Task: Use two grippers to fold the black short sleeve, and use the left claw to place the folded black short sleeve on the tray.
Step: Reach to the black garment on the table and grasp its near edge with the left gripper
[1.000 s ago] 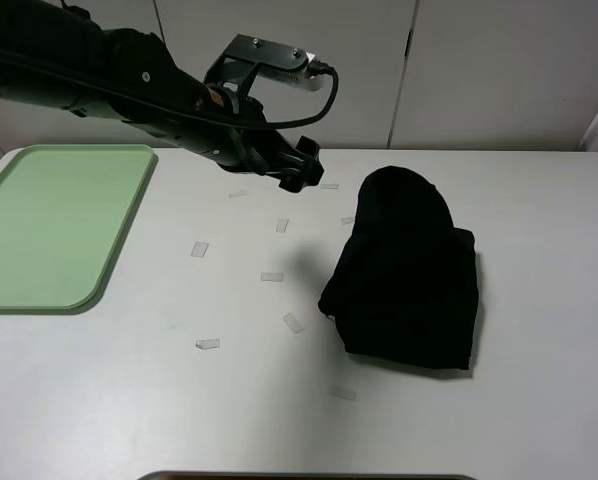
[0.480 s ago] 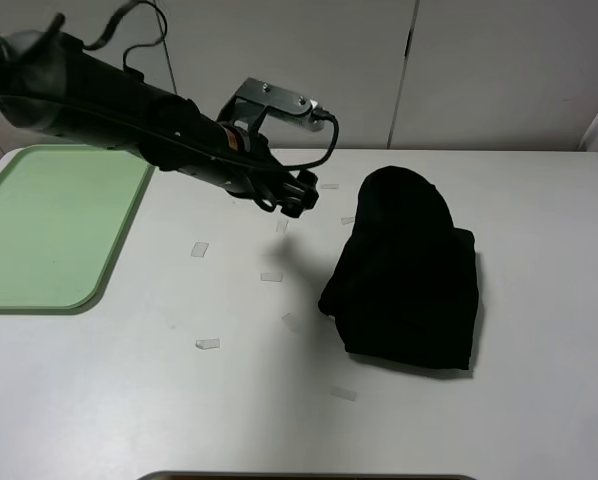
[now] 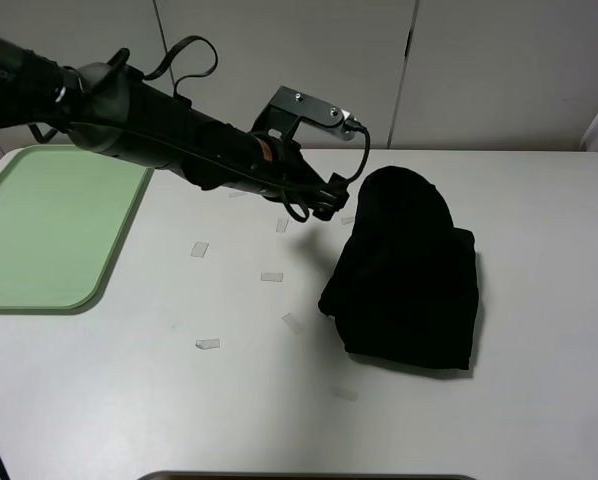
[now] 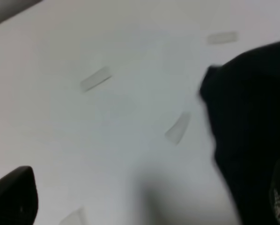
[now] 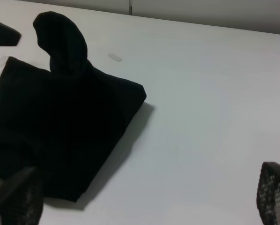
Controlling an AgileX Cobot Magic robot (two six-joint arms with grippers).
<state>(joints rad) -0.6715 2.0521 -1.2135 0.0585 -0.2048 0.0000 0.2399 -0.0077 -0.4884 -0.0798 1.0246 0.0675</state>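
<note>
The left claw (image 3: pixel 324 200) has moved across the table toward the black short sleeve (image 3: pixel 409 275). A moment ago it was farther back, nearer the tray. Now its tip is just beside the shirt's top hump, and it hangs lower too.

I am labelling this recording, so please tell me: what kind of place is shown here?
Probably a robotics lab or test bench: a plain white table carrying small tape markers, a pale green tray, a folded black garment, and plain white cabinet doors behind.
</note>
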